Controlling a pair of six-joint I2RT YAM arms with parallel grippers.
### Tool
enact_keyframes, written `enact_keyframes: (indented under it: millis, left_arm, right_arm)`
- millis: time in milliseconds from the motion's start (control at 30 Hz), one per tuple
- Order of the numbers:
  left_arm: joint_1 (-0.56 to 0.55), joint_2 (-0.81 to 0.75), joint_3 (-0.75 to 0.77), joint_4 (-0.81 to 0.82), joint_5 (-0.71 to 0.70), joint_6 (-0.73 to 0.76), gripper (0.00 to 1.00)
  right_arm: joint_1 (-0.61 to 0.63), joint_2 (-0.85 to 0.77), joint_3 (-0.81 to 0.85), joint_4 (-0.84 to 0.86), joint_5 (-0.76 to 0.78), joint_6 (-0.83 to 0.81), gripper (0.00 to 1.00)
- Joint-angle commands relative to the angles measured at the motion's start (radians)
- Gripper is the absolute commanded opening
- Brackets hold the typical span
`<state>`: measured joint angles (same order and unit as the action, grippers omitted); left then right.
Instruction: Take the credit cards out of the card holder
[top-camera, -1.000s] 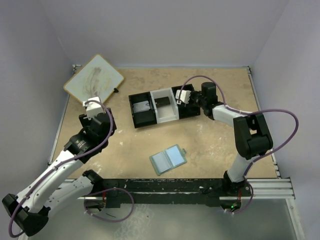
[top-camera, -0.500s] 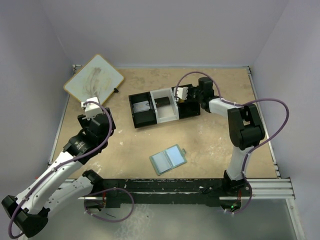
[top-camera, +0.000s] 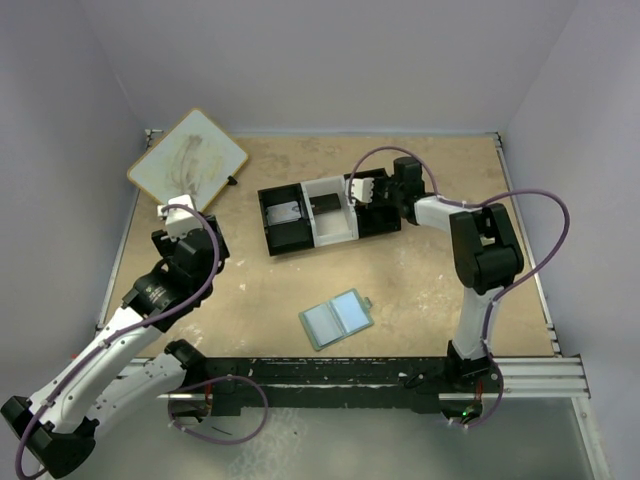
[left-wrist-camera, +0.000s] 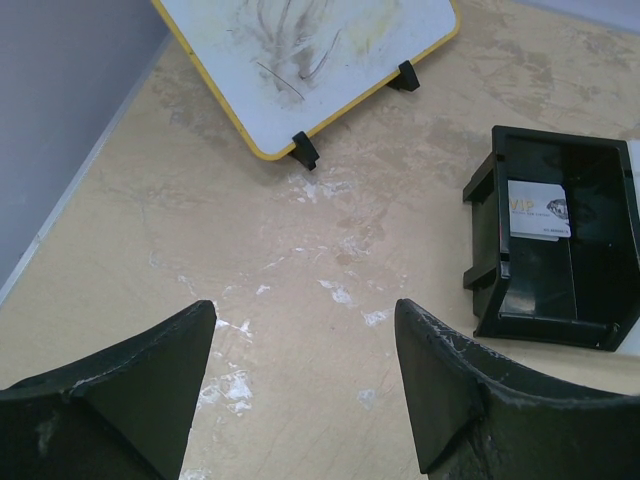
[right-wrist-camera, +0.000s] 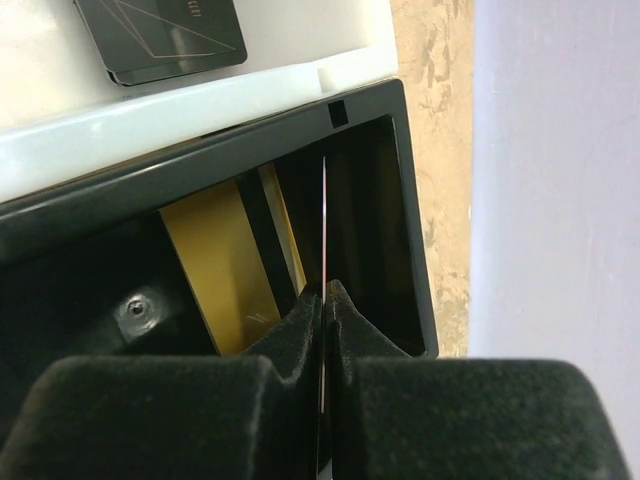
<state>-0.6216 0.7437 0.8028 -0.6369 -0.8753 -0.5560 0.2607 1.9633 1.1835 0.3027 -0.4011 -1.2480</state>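
The card holder (top-camera: 337, 318) lies open and flat on the table near the front, its pale-blue inner panels facing up. My right gripper (top-camera: 368, 190) (right-wrist-camera: 326, 290) is shut on a thin card (right-wrist-camera: 325, 215), seen edge-on, and holds it upright over the right black compartment of the tray (top-camera: 272, 232). An orange-gold card (right-wrist-camera: 215, 262) lies inside that compartment. My left gripper (top-camera: 182, 216) (left-wrist-camera: 305, 380) is open and empty above bare table at the left, far from the card holder.
A black-and-white three-compartment tray (left-wrist-camera: 488, 262) sits mid-table; its left compartment holds a pale VIP card (left-wrist-camera: 538, 210), its white middle a dark card (right-wrist-camera: 160, 30). A yellow-rimmed whiteboard (top-camera: 188, 160) (left-wrist-camera: 310, 50) stands at the back left. Walls enclose the table.
My right gripper has moved left and back along the tray's right compartment with the card in it. My left arm has shifted slightly left, still open.
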Motion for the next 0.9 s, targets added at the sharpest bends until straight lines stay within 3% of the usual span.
enact_keyframes:
  millis: [0, 467, 700, 867]
  left_arm:
    - [0.006, -0.010, 0.007, 0.034, -0.023, 0.011, 0.70]
    - [0.006, -0.018, 0.006, 0.025, -0.009, 0.010, 0.70]
    - [0.005, -0.011, 0.006, 0.022, -0.003, 0.013, 0.70]
    - [0.006, -0.006, 0.006, 0.022, 0.001, 0.013, 0.70]
  right_arm:
    - [-0.002, 0.014, 0.042, 0.007, 0.018, 0.004, 0.00]
    - [0.017, 0.055, 0.037, 0.053, 0.076, 0.016, 0.03]
    - [0.018, 0.076, 0.062, -0.019, 0.058, 0.005, 0.06]
    - [0.018, 0.076, 0.072, -0.056, 0.053, 0.003, 0.14]
